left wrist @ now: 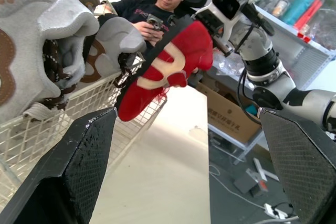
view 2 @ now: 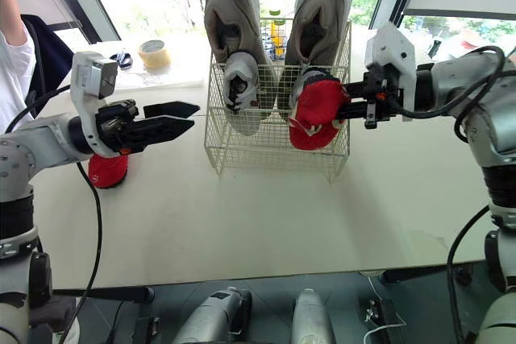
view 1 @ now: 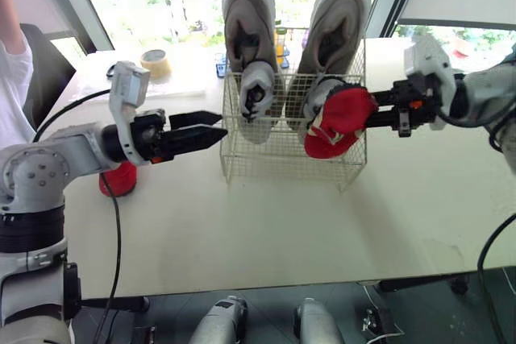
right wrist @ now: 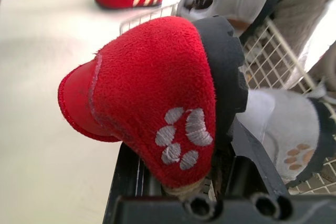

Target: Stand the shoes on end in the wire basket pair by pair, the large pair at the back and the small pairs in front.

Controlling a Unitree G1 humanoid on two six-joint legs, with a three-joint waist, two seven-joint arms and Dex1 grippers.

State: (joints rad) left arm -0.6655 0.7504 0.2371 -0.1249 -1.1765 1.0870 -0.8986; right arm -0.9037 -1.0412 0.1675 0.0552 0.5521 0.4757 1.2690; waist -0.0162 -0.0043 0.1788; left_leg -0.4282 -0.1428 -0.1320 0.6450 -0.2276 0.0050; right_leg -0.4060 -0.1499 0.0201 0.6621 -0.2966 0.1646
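You're well past halfway. The basket (view 1: 274,160) on the table (view 1: 282,239) already has the large pair at the back: both big grey shoes (view 1: 248,14) stand on end side by side, rising well above the rim. In front of them is a small grey pair, one shoe (view 1: 258,94) at the left. Its mate (right wrist: 283,124) is at the right, mostly hidden in the head views.

What's left is the red pair. Your right gripper (view 2: 345,109) is pinching one red shoe (view 1: 339,122) by its heel end and holding it at the basket's front right corner, sole away from you. The shoe reads as lying in front of the mesh, not behind it, so I'd judge it not yet seated (whether its toe has cleared the rim I can't tell). It needs to end up upright in the front row, where the grey pair leaves little spare room.

The other red shoe (view 1: 119,179) lies on the table beside your left arm, well apart from the basket and untouched. Your left gripper (view 1: 219,126) hangs with its fingers spread and empty, pointing at the basket's left side.

So two pairs are done, one shoe is in hand and one is still to fetch.
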